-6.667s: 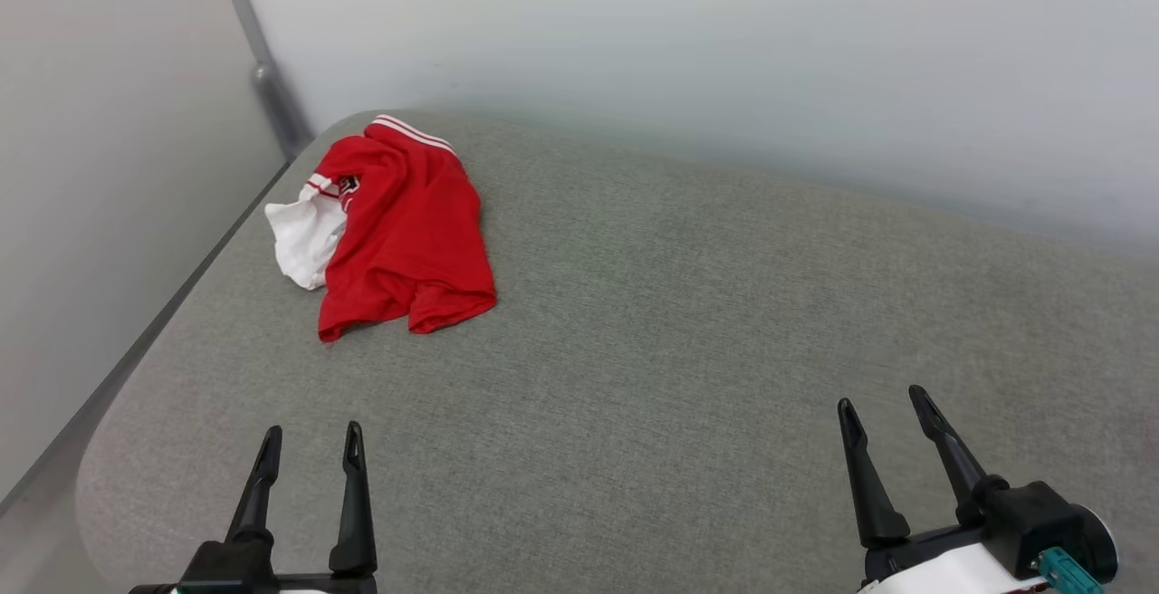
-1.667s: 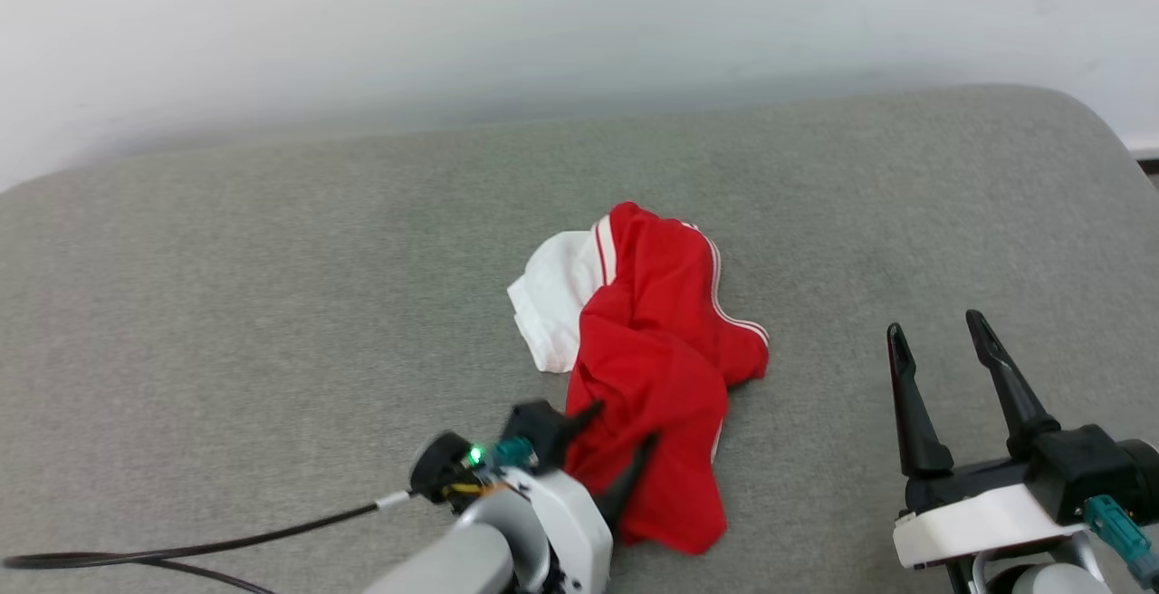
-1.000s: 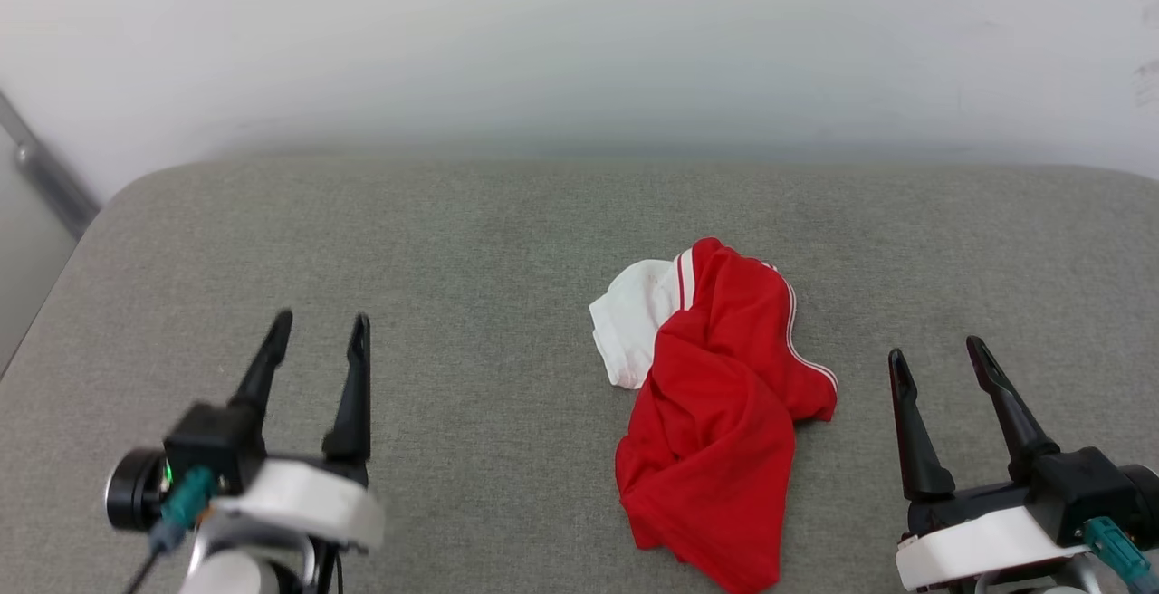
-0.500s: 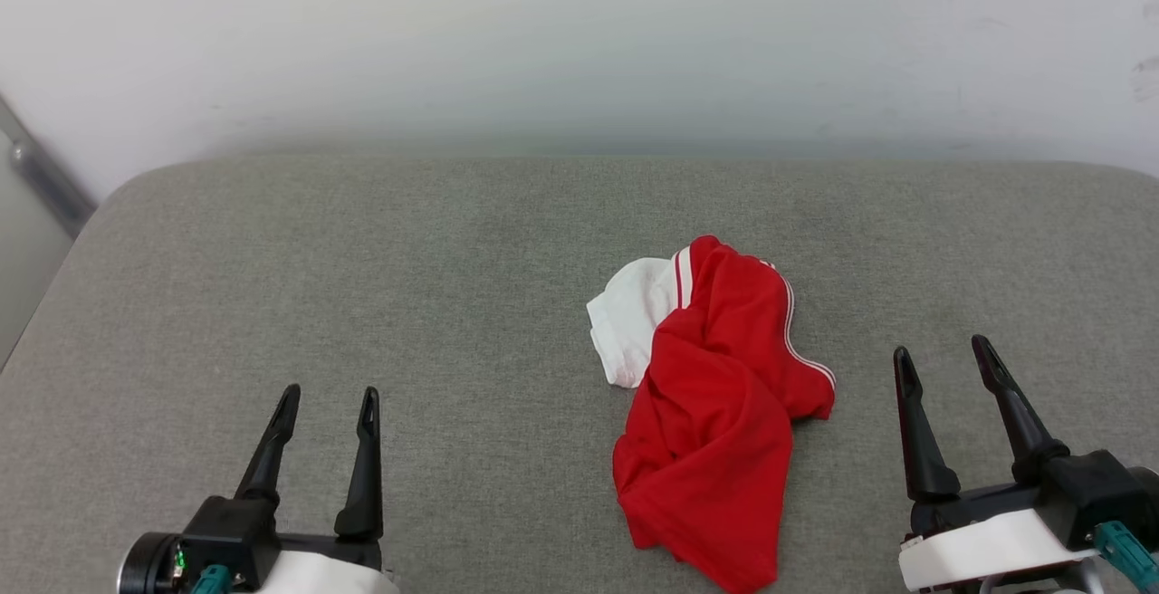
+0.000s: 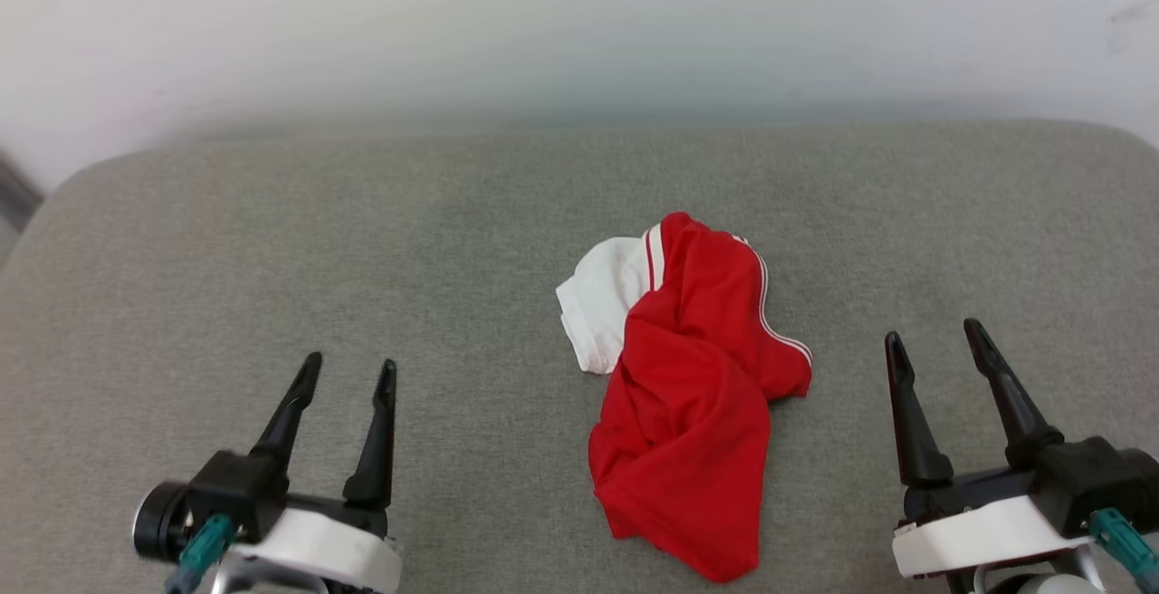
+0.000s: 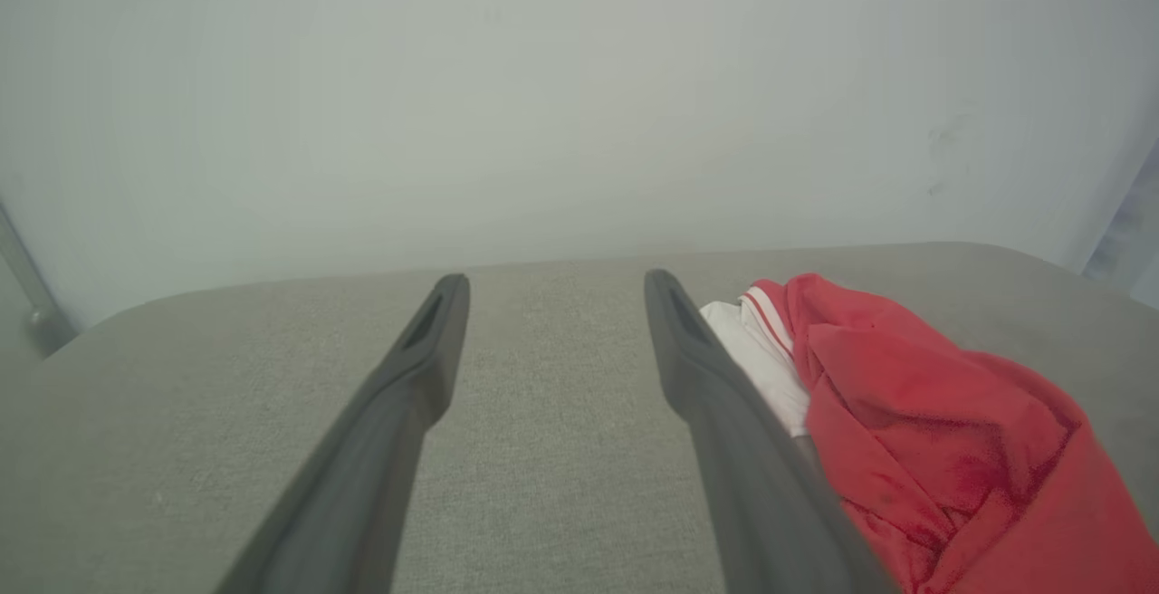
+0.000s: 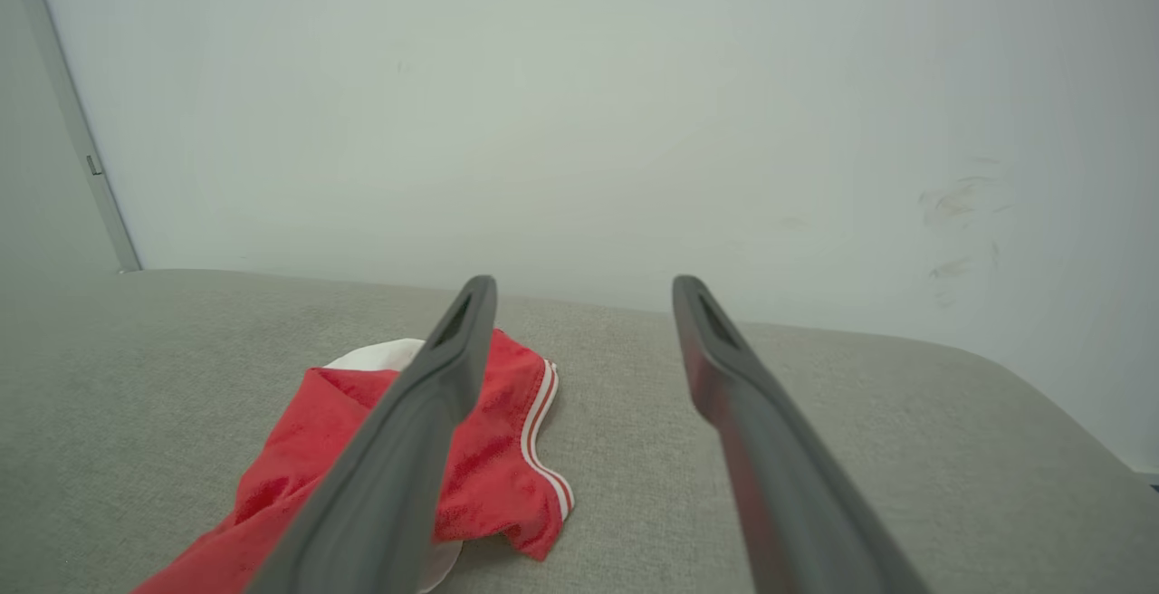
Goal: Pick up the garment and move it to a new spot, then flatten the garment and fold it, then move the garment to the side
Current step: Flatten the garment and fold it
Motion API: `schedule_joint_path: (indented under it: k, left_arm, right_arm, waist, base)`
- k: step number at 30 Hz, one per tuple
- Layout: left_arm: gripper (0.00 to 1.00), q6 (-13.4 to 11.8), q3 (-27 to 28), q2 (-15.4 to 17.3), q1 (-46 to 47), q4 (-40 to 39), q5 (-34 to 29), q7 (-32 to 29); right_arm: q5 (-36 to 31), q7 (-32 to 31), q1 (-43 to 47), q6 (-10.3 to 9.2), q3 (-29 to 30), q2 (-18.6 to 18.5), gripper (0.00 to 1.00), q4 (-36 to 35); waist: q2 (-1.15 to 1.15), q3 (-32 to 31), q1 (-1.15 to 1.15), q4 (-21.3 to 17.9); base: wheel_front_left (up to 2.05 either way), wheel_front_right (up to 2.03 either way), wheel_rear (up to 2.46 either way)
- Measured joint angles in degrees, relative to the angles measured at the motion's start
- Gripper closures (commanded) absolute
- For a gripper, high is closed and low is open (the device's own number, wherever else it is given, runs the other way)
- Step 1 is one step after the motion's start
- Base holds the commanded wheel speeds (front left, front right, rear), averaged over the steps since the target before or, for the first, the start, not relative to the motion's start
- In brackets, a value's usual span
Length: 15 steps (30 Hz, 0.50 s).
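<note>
At lower left the left gripper, at lower right the right gripper, both pointing up-frame, fingers wide, empty. The shirt lies crumpled mid-frame between them, long axis up-down, white sleeve upper left

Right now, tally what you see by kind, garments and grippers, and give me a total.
garment: 1
grippers: 2, left gripper and right gripper, both open
total: 3

We see soft, even, diffuse light, with only a faint shadow under the garment. The wall looks hazy, perhaps out of focus. Wrist views bow toward their edges.
</note>
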<state>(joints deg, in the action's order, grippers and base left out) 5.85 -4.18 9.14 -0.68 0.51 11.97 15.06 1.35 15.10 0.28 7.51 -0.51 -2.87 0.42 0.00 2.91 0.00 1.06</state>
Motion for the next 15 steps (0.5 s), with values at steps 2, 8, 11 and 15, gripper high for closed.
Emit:
schedule_joint_path:
  k: [2,8,11,15]
  left_arm:
    - [0.0,0.7,-1.4,1.9,2.4,2.0,0.7,-1.4]
    - [0.0,1.5,-9.0,8.2,17.7,4.2,6.7,-17.7]
    - [0.0,1.6,-13.6,10.8,26.8,4.9,13.3,-27.3]
    - [0.0,1.6,-18.1,14.0,37.7,7.8,21.5,-39.9]
  right_arm:
    - [-0.3,0.0,-0.7,0.0,-0.1,0.0,0.0,-0.4]
    - [-0.4,0.0,-2.8,0.0,0.6,0.0,0.0,-1.2]
    - [-0.3,0.0,-4.1,0.0,0.9,0.0,0.0,-1.7]
    - [0.0,0.0,-6.0,0.0,0.2,0.0,0.0,-1.9]
  waist:
    - [0.0,1.1,0.0,-0.6]
    - [0.0,5.9,0.01,-2.4]
    - [0.0,8.5,0.01,-3.3]
    - [0.0,11.9,0.01,-4.9]
  base:
    - [0.0,0.0,0.0]
    - [0.0,0.0,0.0]
    - [0.0,0.0,0.0]
    - [0.0,0.0,0.0]
